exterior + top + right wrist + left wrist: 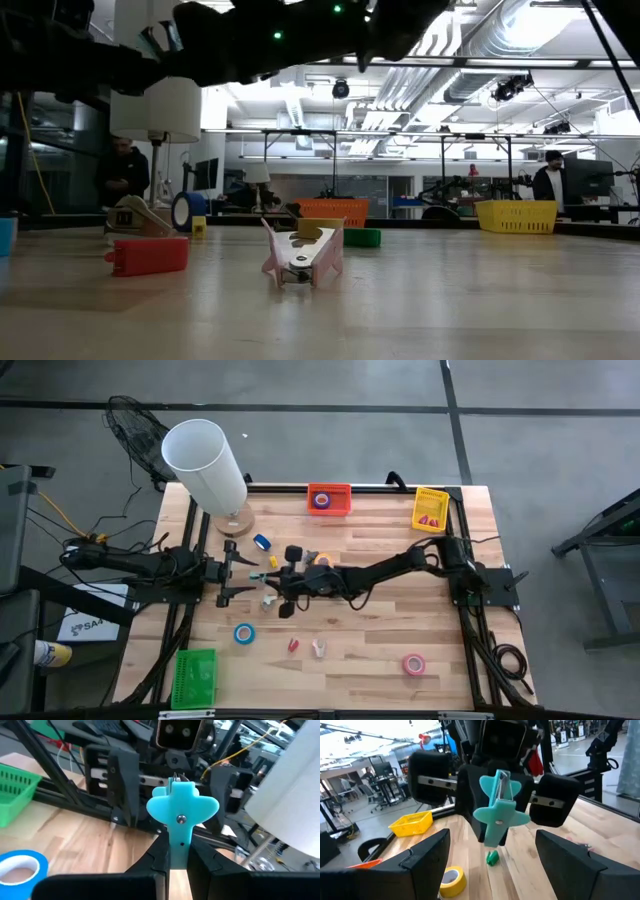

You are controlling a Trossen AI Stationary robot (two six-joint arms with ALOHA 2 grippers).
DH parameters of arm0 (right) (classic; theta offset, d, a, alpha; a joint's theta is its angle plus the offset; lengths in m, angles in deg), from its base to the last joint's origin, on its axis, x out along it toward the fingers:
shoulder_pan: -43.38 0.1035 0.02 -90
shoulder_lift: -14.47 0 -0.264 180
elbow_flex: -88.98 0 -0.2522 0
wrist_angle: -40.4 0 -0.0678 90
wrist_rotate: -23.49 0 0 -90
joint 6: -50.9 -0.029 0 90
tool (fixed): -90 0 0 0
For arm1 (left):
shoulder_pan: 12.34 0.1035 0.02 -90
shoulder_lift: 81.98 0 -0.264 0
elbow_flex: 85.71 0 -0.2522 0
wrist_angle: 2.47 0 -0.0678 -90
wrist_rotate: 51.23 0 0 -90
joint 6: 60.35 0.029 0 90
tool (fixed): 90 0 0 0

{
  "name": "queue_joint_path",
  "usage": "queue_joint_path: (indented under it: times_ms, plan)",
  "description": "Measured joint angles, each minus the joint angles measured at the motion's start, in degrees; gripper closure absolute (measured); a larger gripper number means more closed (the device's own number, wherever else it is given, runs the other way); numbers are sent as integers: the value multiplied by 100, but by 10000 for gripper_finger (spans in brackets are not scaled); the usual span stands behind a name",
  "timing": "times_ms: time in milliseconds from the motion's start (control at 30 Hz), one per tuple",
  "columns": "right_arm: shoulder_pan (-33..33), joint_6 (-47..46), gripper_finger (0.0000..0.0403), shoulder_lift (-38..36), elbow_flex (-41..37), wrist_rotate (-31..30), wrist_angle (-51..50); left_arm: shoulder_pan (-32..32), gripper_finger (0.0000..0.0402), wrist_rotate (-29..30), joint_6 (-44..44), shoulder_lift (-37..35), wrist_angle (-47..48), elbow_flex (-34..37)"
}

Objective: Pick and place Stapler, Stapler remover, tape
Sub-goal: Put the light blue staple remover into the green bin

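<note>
A teal stapler remover (182,807) hangs above the table's middle, with my right gripper (179,845) shut on it. My left gripper (238,575) faces it, open; its fingers (425,852) stand on either side of the remover (497,812) without touching. A red stapler (148,255) and a pink stapler remover (300,258) lie near the front. Tape rolls lie flat: blue (244,632), pink (414,663) and yellow (451,881); another blue one (262,542) stands on its edge. My right gripper pinches the teal remover's narrow stem (180,847) between its two fingers, coming level from the table's right side. The winged end (182,802) sticks out past the fingertips toward the left gripper. The remover is lifted clear of the table.
A white cylinder (205,460) stands at the far left. A red basket (329,498) and a yellow basket (430,508) sit at the far edge, a green basket (195,678) at the near left. A small green item (492,857) lies under the grippers. People stand in the room behind.
</note>
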Motion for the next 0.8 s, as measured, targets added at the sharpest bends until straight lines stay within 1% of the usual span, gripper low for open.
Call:
queue_joint_path:
  times_ms: [100, 233, 500, 633, 800]
  plan:
    - [-40, -68, 376, 2, 60, 164, -186, 0, 110, 90, -2, 3, -120, 0]
    - [-65, -87, 376, 2, 60, 106, -258, 0, 110, 139, -2, 3, -328, 0]
    - [-63, -103, 376, 2, 60, 93, -302, 0, 115, 135, -22, 3, -333, 0]
    - [-63, -107, 376, 2, 60, 93, -275, -2, 148, 104, -22, 3, -331, 0]
    - [-78, -195, 376, 2, 60, 81, -284, -2, 209, 90, -20, 3, -332, 0]
